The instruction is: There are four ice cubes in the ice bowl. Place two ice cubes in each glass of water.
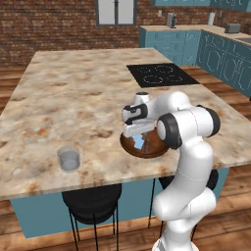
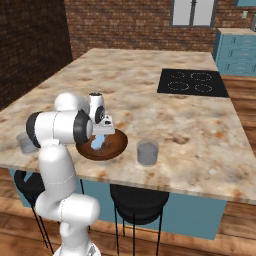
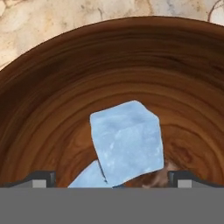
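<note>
tool (image 3: 112, 177) wide, low inside bowl (image 3: 52, 109), holding nothing | cube (image 3: 127, 141) between fingertips, second cube (image 3: 89, 177) just beside it | bowl on bench (image 1: 73, 98) near front edge | glasses (image 1: 69, 158) (image 2: 147, 152) flanking bowl, apart

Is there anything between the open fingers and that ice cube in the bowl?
Nothing visible. The ice cube lies in the ice bowl, directly ahead of the open fingers, between them.
</note>
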### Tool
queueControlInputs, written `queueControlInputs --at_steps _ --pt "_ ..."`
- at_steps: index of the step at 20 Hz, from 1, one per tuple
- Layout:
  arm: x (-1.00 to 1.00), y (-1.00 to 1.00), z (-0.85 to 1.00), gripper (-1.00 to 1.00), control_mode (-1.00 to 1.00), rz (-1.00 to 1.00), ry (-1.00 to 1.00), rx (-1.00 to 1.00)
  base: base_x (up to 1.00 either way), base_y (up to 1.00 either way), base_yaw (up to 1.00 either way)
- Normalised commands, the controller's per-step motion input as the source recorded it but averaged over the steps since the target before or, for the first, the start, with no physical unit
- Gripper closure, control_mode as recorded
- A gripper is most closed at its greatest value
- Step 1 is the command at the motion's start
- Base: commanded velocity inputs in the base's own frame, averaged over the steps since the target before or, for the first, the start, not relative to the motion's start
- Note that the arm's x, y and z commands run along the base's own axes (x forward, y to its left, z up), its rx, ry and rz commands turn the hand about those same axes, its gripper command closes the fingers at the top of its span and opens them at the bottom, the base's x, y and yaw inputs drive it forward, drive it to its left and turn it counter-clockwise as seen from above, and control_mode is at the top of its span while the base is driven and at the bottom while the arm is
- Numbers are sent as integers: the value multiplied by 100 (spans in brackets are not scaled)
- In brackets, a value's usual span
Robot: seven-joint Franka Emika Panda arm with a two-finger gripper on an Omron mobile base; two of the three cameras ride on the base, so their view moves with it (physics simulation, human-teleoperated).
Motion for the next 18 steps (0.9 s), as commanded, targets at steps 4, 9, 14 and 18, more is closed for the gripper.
queueControlInputs --at_steps 4,9,14,18 --pt "15 0 0 -100 -100 0 1 0 0 0 0" --pt "11 0 -4 -100 -100 0 1 0 0 0 0" --pt "0 0 -5 -100 -100 0 2 0 0 0 0" --pt "-6 0 -3 -100 -100 0 3 0 0 0 0"
